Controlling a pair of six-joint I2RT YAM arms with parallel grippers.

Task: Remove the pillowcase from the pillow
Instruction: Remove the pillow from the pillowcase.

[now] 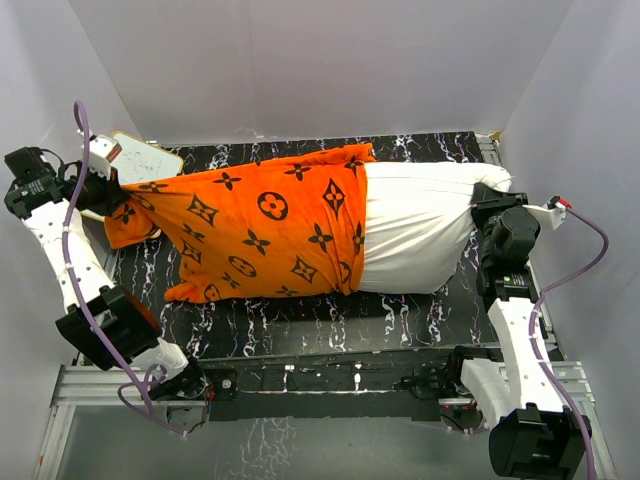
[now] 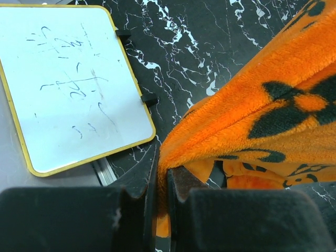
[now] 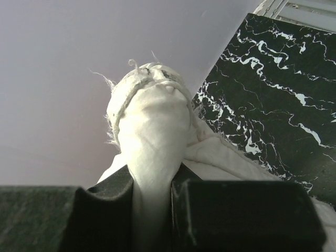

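**Pillowcase (image 1: 265, 235) covering part of the pillow (image 1: 415, 235)**

The orange, dark-patterned cover sheathes the pillow's end nearer the left gripper (image 2: 161, 181), whose jaws pinch a fold of its plush edge. The bare white end reaches the right gripper (image 3: 152, 184), whose jaws are clamped on the pillow's bunched corner. A small whiteboard (image 2: 68, 84) lies well below the left jaws on the marbled black table (image 1: 300, 320).

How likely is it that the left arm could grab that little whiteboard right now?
Probably not yet. The whiteboard lies well below the left gripper, and that gripper is shut on a corner of the orange pillowcase and would have to let go first.
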